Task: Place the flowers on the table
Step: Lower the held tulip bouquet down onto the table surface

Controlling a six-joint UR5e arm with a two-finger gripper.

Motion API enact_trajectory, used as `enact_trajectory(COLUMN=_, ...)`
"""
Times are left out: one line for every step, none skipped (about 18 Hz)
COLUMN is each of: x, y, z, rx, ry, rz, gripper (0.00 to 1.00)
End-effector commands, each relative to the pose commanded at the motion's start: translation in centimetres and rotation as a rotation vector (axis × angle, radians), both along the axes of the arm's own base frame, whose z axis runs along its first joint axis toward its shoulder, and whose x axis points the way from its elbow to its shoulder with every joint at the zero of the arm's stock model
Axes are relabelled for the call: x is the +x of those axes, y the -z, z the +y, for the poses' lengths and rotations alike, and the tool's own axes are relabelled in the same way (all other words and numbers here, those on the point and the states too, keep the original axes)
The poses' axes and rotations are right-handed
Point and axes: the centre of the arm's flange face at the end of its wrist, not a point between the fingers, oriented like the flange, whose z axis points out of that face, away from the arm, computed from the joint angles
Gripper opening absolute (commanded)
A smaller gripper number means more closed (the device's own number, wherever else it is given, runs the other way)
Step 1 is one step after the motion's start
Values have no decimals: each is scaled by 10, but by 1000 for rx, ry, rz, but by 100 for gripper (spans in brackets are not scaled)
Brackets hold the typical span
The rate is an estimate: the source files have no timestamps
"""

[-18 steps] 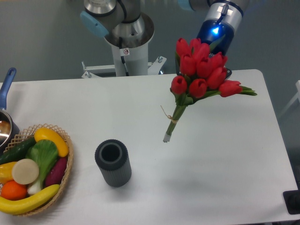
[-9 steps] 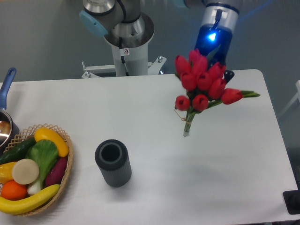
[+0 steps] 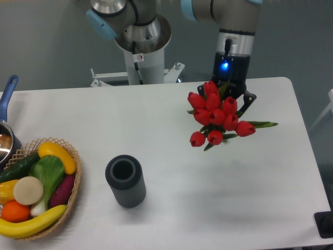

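Observation:
The flowers (image 3: 217, 116), a bunch of red tulips with green leaves, are over the back right part of the white table (image 3: 171, 156). The blooms face the camera and hide the stems. My gripper (image 3: 227, 97) points down just behind the bunch and is shut on the flowers. Its dark fingers (image 3: 250, 99) show at either side of the top blooms. I cannot tell whether the bunch touches the tabletop.
A dark grey ribbed cylinder (image 3: 125, 180) stands upright at the front middle. A wicker basket (image 3: 77, 179) of fruit and vegetables sits at the front left, with a blue-handled pot (image 3: 6, 104) behind it. The arm's base (image 3: 140, 47) stands behind the table. A black object (image 3: 325, 224) is at the front right corner.
My gripper has come lower and turned more upright. The bunch has swung so the blooms face the camera, and the stem end that hung down to the left is now hidden.

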Motion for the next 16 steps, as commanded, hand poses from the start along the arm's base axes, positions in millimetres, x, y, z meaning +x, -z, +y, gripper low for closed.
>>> enact_trajectory(x=1, y=10, z=5, rx=-49, ry=9, rz=8, gripper=32)
enact_trajectory(x=0, y=18, z=8, rx=-102, ry=9, rz=21, gripper=32)
enact_trajectory(x=0, y=29, z=12, rx=-155, ry=12, rz=30, gripper=32)
enact_trajectory(x=1, y=36, z=16, rx=-202, ry=18, rz=41, gripper=33)
enact_trajectory(x=1, y=45, z=19, rx=-247, ry=18, rz=48, gripper=33)
enact_trajectory(x=1, y=55, z=25, rx=-286, ry=24, rz=49, gripper=33)
enact_trajectory(x=2, y=66, z=31, rx=-314, ry=32, rz=42, gripper=33)
enact_trajectory(x=3, y=78, z=36, rx=-340, ry=39, rz=32, gripper=33)
enact_trajectory(x=1, y=89, z=38, rx=-366, ry=40, rz=26, gripper=33)
enact_trajectory(x=0, y=99, z=40, rx=-393, ry=40, rz=21, gripper=33)
enact_trajectory(x=-2, y=115, z=46, rx=-417, ry=52, rz=7, gripper=33)
enact_trajectory(x=-2, y=129, z=53, rx=-430, ry=64, rz=-9, gripper=33)
enact_trajectory(x=-7, y=142, z=58, rx=-457, ry=69, rz=-16, gripper=33)
enact_trajectory(x=-10, y=153, z=62, rx=-493, ry=69, rz=-14, gripper=33)
enact_trajectory(x=-7, y=166, z=69, rx=-534, ry=83, rz=-11, gripper=33)
enact_trajectory(x=-3, y=178, z=77, rx=-568, ry=97, rz=-5, gripper=33)
